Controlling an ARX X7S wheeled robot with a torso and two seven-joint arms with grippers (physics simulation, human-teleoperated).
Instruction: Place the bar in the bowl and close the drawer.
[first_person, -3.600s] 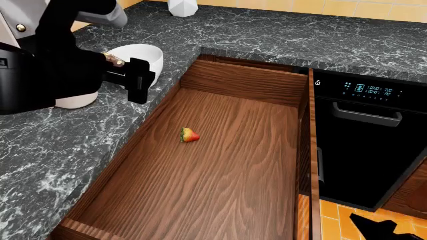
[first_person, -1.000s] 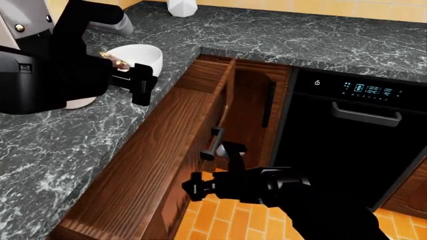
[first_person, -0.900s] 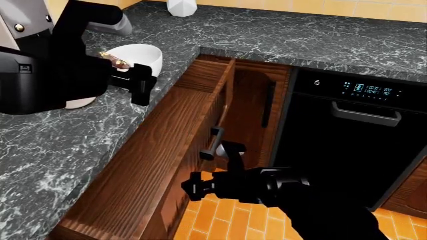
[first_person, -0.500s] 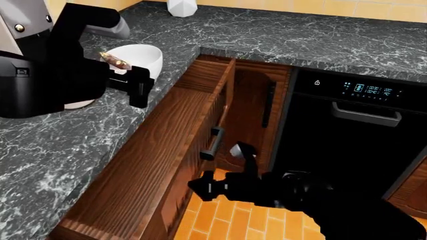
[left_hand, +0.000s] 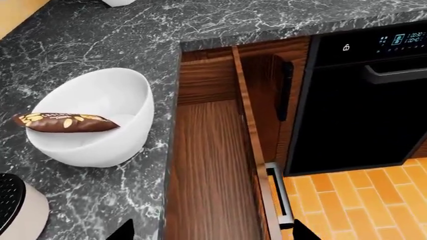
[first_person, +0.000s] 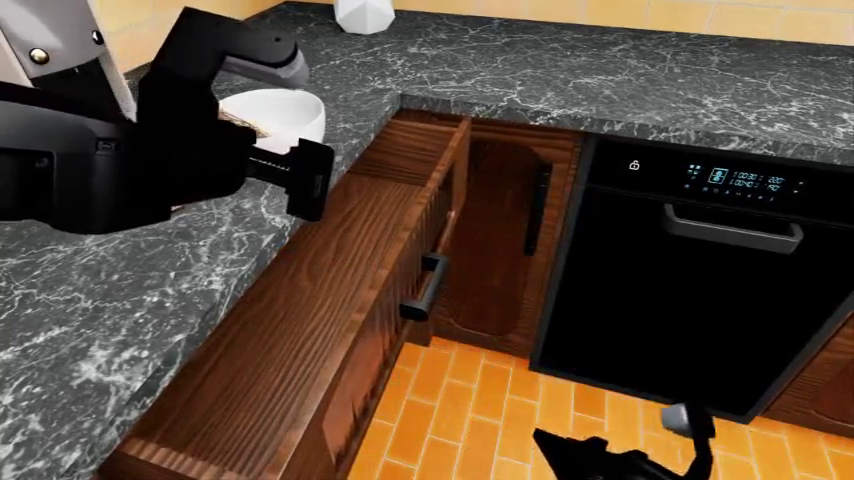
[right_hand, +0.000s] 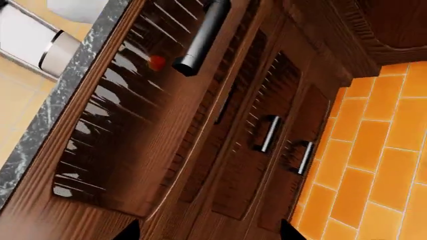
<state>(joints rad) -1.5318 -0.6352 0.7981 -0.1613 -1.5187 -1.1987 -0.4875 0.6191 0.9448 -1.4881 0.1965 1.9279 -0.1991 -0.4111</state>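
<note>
The white bowl (left_hand: 93, 120) stands on the dark marble counter, and the brown bar (left_hand: 63, 122) lies across it, one end resting on the rim, the other down inside the bowl. In the head view my left arm hides much of the bowl (first_person: 291, 110). My left gripper (first_person: 310, 178) hovers open beside the bowl, over the counter's edge, with nothing between its fingers. The reddish-brown drawer (first_person: 334, 330) stands out only a narrow strip, showing a band of wooden floor (left_hand: 210, 170). Its bar handle (first_person: 424, 288) is free. My right gripper (first_person: 621, 458) hangs low over the orange floor, open and empty, facing the drawer front (right_hand: 133, 125).
A black oven (first_person: 707, 270) fills the cabinet to the right of the drawer. Narrower silver-handled drawers (right_hand: 267, 132) sit below the drawer. A white faceted jar (first_person: 363, 14) stands at the back of the counter. The coffee machine (left_hand: 17, 210) is next to the bowl.
The drawer, wide open 3.6 s ago, now shows only a strip. My right gripper has dropped away from the handle toward the floor. My left arm has shifted right, covering more of the bowl.
</note>
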